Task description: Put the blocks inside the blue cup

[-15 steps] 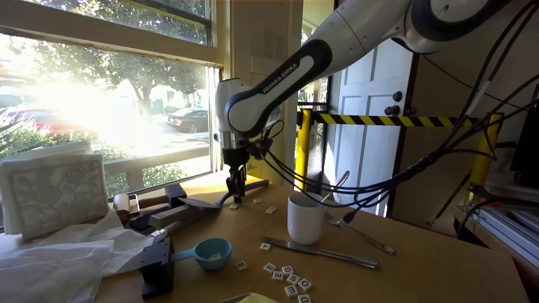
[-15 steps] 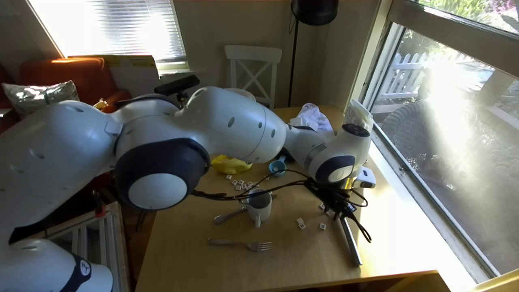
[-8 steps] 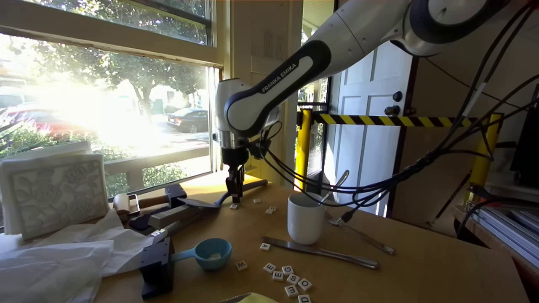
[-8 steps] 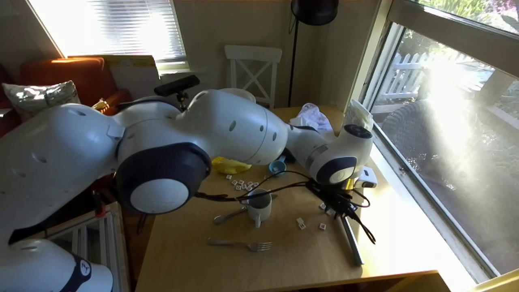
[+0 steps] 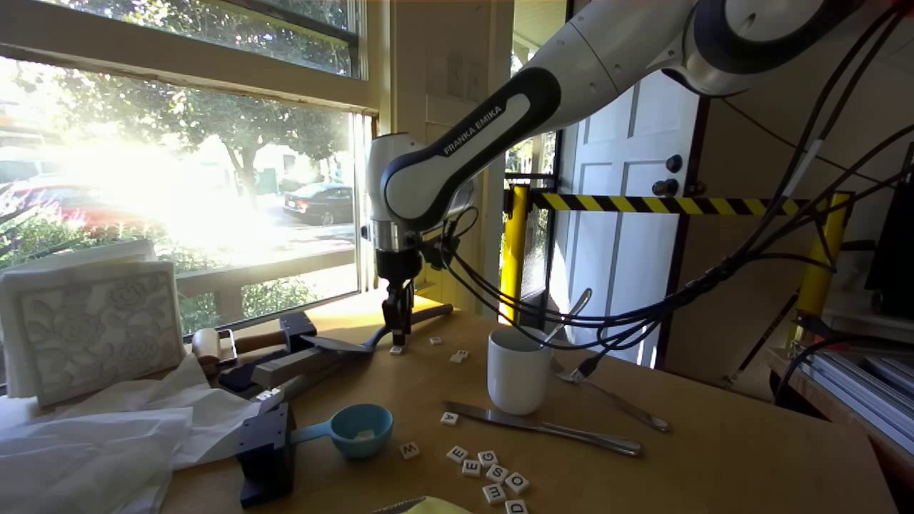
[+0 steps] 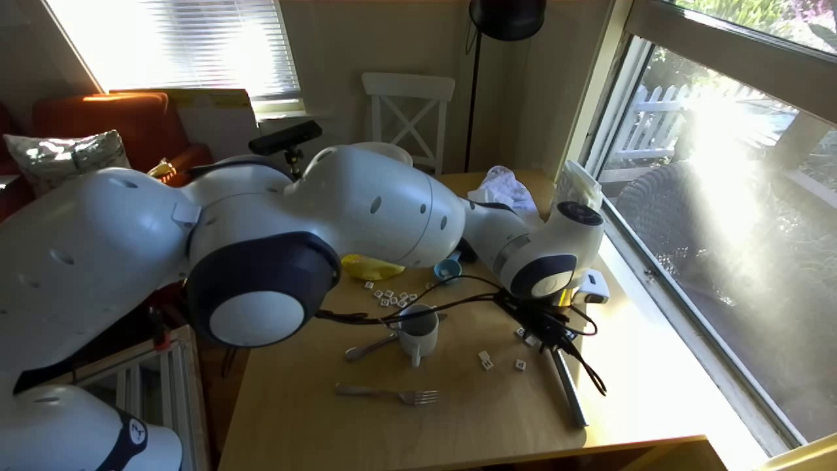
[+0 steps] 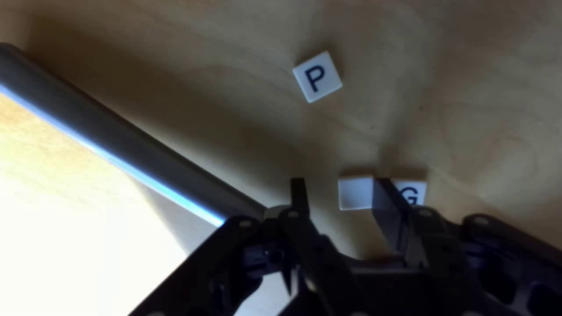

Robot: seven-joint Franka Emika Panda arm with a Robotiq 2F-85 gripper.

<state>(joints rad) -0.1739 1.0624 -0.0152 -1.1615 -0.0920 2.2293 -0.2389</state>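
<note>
My gripper (image 7: 340, 186) is open low over the table in the wrist view. A blank whitish tile (image 7: 355, 193) lies between its fingers, close to the right-hand one. A G tile (image 7: 412, 190) lies just outside that finger, partly hidden by it. A P tile (image 7: 317, 77) lies farther off. In an exterior view the gripper (image 5: 400, 340) is just above a tile (image 5: 397, 350). The blue cup (image 5: 363, 446), with a handle, holds a pale tile (image 5: 365, 434); the cup also shows in an exterior view (image 6: 447, 269). Several lettered tiles (image 5: 496, 472) lie near it.
A white mug (image 5: 518, 382) stands mid-table, with a knife (image 5: 543, 430) and a fork (image 5: 628, 407) beside it. A long dark bar (image 7: 131, 136) lies close to the gripper; tools (image 5: 293, 364) and white paper (image 5: 107, 435) lie toward the window. Cables (image 5: 571, 321) hang beside the arm.
My gripper has hardly moved. The tiles and the blue cup have not visibly moved.
</note>
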